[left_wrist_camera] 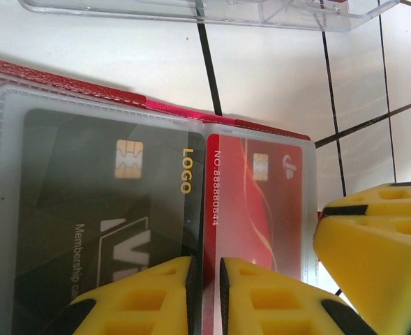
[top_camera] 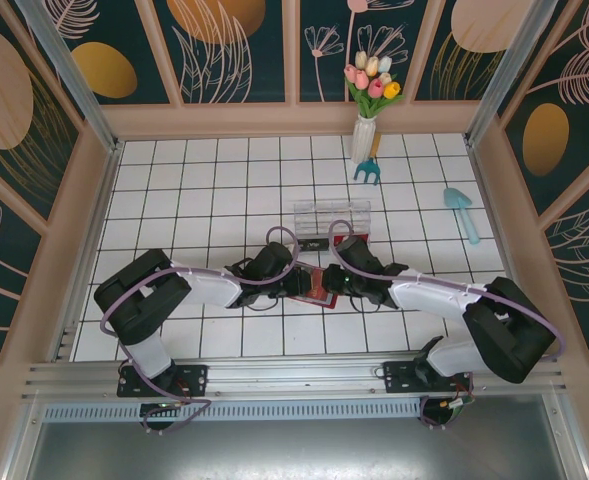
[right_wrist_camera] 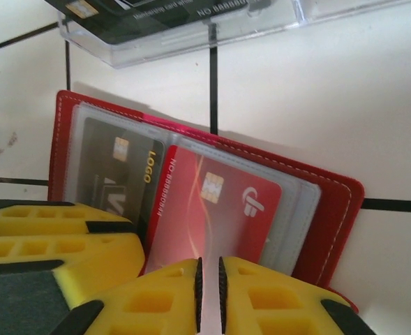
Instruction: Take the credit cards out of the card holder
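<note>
The dark red card holder (top_camera: pixel 317 287) lies open on the white tiles between my two arms. Its red edging (left_wrist_camera: pixel 86 87) frames clear sleeves. A black card (left_wrist_camera: pixel 86 209) sits in the left sleeve and a red card (left_wrist_camera: pixel 254 216) in the right one. My left gripper (left_wrist_camera: pixel 205 296) is slightly open at the holder's middle fold, between the two cards. My right gripper (right_wrist_camera: pixel 208 296) is closing on the near edge of the red card (right_wrist_camera: pixel 219 209), which lies tilted over its sleeve. The holder's red cover (right_wrist_camera: pixel 338 209) shows behind it. The two grippers sit side by side, almost touching.
A clear plastic compartment box (top_camera: pixel 331 217) stands just beyond the holder, with a dark card (right_wrist_camera: pixel 135 10) inside. Further back are a vase of tulips (top_camera: pixel 364 135), a small blue rake (top_camera: pixel 368 172) and a blue trowel (top_camera: pixel 462 212).
</note>
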`<state>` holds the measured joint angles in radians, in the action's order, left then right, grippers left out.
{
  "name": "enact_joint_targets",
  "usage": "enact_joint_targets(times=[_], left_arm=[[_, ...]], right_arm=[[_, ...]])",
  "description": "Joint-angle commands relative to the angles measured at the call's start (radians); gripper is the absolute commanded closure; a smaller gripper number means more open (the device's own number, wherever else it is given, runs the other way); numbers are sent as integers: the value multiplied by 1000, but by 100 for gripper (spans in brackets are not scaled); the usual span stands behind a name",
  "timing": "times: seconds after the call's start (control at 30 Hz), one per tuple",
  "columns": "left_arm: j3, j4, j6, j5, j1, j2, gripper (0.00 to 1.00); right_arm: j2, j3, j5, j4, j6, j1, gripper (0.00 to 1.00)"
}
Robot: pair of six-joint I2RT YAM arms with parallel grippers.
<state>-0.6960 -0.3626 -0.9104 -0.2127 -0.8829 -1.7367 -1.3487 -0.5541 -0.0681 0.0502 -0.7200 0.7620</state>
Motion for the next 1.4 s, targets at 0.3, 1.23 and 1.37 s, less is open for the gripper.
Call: enact_joint_targets(times=[0.3, 1.23, 1.37], left_arm=[[-11, 53, -5, -7, -4, -30, 79], [29, 48, 0, -3, 12, 94, 100], [44, 63, 7, 3, 28, 116, 100]], right_arm=[[-44, 36, 6, 0, -15, -6, 95], [-67, 61, 25, -18, -27, -12, 95], [-67, 68, 30, -16, -27, -16, 95]])
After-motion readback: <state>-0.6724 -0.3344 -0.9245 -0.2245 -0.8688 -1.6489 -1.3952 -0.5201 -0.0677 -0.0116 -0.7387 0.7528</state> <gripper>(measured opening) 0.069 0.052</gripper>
